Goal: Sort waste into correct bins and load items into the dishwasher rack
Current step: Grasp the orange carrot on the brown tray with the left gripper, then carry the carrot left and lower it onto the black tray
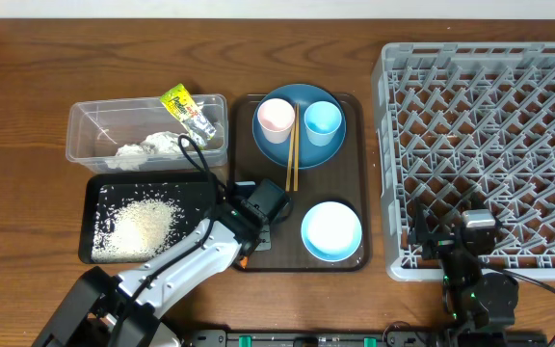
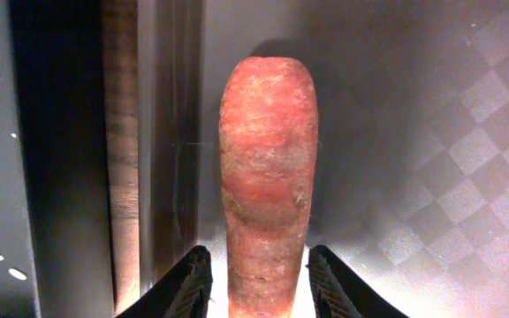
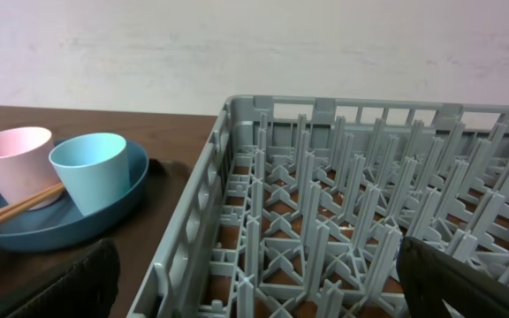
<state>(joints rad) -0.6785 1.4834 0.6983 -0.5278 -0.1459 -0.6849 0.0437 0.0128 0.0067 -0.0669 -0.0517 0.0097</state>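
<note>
A small orange carrot (image 2: 268,168) fills the left wrist view, its near end between the fingers of my left gripper (image 2: 259,269), which is closing on it over the brown tray's left side. From overhead, the left gripper (image 1: 258,207) hides most of the carrot. Crumpled white paper (image 1: 147,146) and a yellow-green wrapper (image 1: 189,111) lie in the clear tub (image 1: 94,111). Rice scraps (image 1: 143,224) cover the black tray (image 1: 196,193). My right gripper (image 1: 449,236) (image 3: 254,265) hangs open over the near-left corner of the grey rack (image 1: 509,116) (image 3: 325,177).
The brown tray (image 1: 355,164) holds a blue plate (image 1: 302,149) with a pink cup (image 1: 276,120), a light blue cup (image 1: 323,122) and chopsticks (image 1: 293,159), plus a white bowl (image 1: 331,230). The cups (image 3: 91,168) and plate also show in the right wrist view.
</note>
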